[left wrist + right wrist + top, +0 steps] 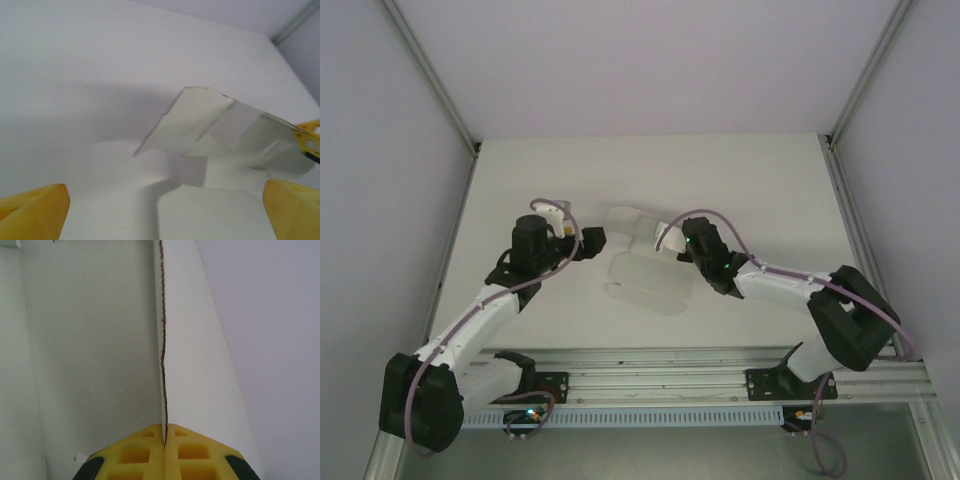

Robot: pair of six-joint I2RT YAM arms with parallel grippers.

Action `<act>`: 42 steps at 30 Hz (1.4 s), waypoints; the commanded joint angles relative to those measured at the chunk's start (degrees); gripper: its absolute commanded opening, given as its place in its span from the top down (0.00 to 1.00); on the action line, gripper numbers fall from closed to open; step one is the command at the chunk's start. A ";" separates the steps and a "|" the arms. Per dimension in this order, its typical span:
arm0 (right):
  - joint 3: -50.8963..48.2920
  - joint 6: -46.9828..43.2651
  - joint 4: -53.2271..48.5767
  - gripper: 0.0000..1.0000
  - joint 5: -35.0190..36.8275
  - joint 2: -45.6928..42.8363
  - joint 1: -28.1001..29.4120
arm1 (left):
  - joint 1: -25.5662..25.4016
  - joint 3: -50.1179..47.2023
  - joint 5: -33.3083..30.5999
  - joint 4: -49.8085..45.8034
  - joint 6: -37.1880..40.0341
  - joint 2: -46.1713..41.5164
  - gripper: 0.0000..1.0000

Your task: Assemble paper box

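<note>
The paper box [642, 268] is a white die-cut cardboard sheet lying partly folded in the middle of the table. In the left wrist view one panel of the paper box [200, 120] is lifted, and flaps lie flat beneath it. My right gripper [672, 243] is shut on the sheet's right part. In its own view the yellow jaws [164, 434] pinch a thin cardboard edge [163, 340] that runs straight up. My left gripper [595, 240] stands open just left of the sheet. Its yellow fingertips [35, 210] are spread wide, with flat cardboard below the gap and nothing held.
The white table [530, 180] has free room behind and to both sides of the sheet. Grey walls close in the sides. A metal rail [650, 362] with the arm bases runs along the near edge. A tip of the right gripper's finger [310, 142] shows beyond the raised panel.
</note>
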 commanded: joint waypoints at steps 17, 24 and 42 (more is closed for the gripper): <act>-8.94 -29.07 52.24 1.00 3.59 18.89 4.81 | 11.26 8.64 6.58 5.39 -4.48 27.04 0.05; -9.70 -21.98 42.06 1.00 2.19 12.78 4.74 | 10.75 9.34 16.33 12.59 -3.84 32.33 0.20; -10.01 -23.26 41.62 1.00 3.95 12.98 4.73 | 14.20 7.97 6.61 8.17 -0.28 24.35 0.27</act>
